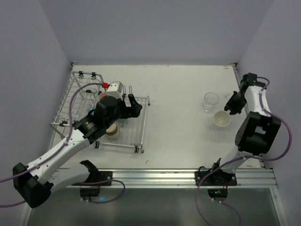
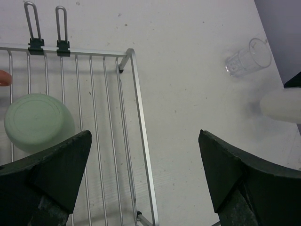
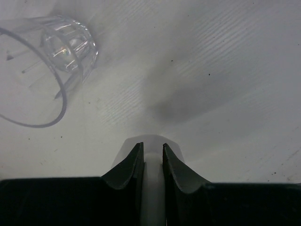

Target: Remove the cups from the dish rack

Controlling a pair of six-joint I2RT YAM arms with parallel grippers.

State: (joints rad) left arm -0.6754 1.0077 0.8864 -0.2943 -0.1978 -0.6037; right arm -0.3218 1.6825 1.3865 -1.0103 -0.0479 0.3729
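The silver wire dish rack (image 1: 70,96) stands at the left. A pale green cup (image 2: 38,121) sits upside down in it, and a brown cup with a cream rim (image 1: 113,133) shows under my left arm. My left gripper (image 1: 134,106) is open and empty over the rack's right edge (image 2: 138,108), wide apart in the left wrist view (image 2: 145,136). My right gripper (image 1: 230,107) is shut on the handle of a white cup (image 1: 222,118) at the right, low over the table, with both fingers outside it (image 3: 152,148). A clear cup (image 1: 211,101) stands upright just beyond.
The clear cup (image 3: 51,56) is close to the left of my right fingers. The side wall rises near the right arm. A small orange thing (image 2: 3,77) shows at the rack's far side. The white cup (image 2: 282,106) and the clear cup (image 2: 247,59) show in the left wrist view.
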